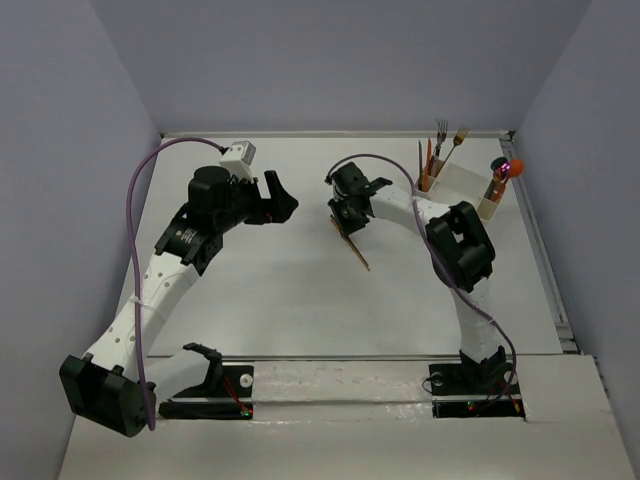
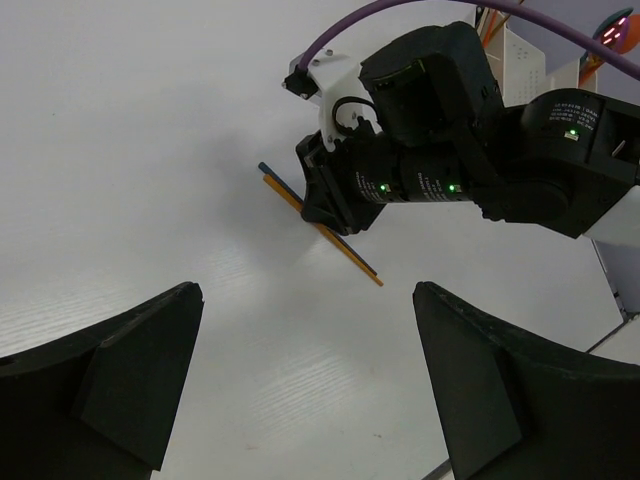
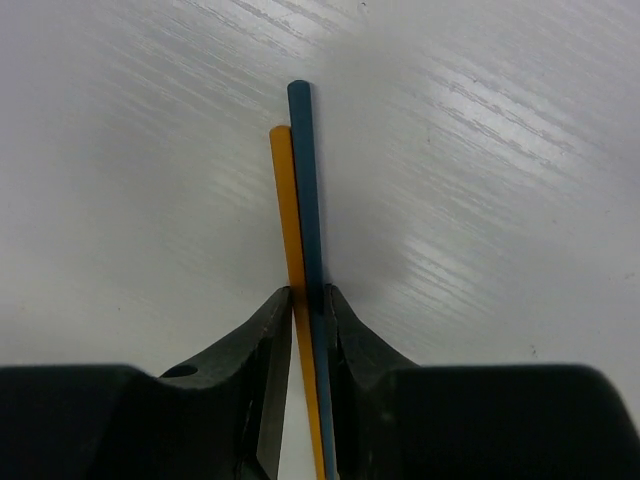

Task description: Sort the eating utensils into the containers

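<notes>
My right gripper [image 3: 308, 295] is part open around two thin sticks lying side by side: an orange stick [image 3: 288, 210] and a teal stick [image 3: 305, 180]. In the top view the right gripper [image 1: 347, 222] is low over them at the table's middle, and the sticks [image 1: 357, 251] slant toward the front right. They also show in the left wrist view [image 2: 345, 250]. The white bin [image 1: 458, 182] with tan cups stands at the back right; one cup [image 1: 428, 180] holds several upright utensils, the other [image 1: 492, 195] an orange-red one. My left gripper [image 1: 283, 203] is open and empty, left of the sticks.
A purple cable [image 1: 140, 200] loops along the left arm. A raised rail [image 1: 545, 260] runs along the table's right edge. Walls close in at the back and both sides. A white camera block [image 1: 239, 154] sits on the left wrist.
</notes>
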### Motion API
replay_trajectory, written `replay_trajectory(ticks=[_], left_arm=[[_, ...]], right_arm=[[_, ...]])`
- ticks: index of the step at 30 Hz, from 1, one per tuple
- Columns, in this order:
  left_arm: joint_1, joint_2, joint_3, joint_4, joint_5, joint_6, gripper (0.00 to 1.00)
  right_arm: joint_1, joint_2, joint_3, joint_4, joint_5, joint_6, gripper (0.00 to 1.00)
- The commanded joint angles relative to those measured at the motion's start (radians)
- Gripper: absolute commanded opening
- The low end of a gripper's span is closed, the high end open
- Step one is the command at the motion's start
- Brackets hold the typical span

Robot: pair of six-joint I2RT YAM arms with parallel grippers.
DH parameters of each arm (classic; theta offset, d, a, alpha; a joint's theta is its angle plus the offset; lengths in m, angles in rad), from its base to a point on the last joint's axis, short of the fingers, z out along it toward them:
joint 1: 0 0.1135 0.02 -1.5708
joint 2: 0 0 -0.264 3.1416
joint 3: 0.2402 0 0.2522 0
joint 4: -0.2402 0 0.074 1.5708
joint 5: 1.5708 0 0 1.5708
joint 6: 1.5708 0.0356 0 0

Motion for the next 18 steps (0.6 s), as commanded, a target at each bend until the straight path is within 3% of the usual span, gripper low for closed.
replay_trajectory(ticks=[1,7,12,18], left_arm=[[-0.003,-0.021,0.007,0.031,0.012,0.005,0.99],[-0.003,-0.019,0.005,0.031,0.013,0.006,0.99],[-0.003,-0.021,0.013,0.025,0.008,0.014,0.99],[-0.003,-0.021,0.011,0.022,0.005,0.014,0.99]], right_arm=[[0.008,0.023,0.050,0.006,-0.002,0.013,0.28],[0.008,0.041,0.094,-0.025,0.002,0.023,0.41],[0.008,0.087,0.139,-0.060,0.021,0.007,0.43],[0.008,0.061,0.096,-0.051,0.061,0.003,0.36]])
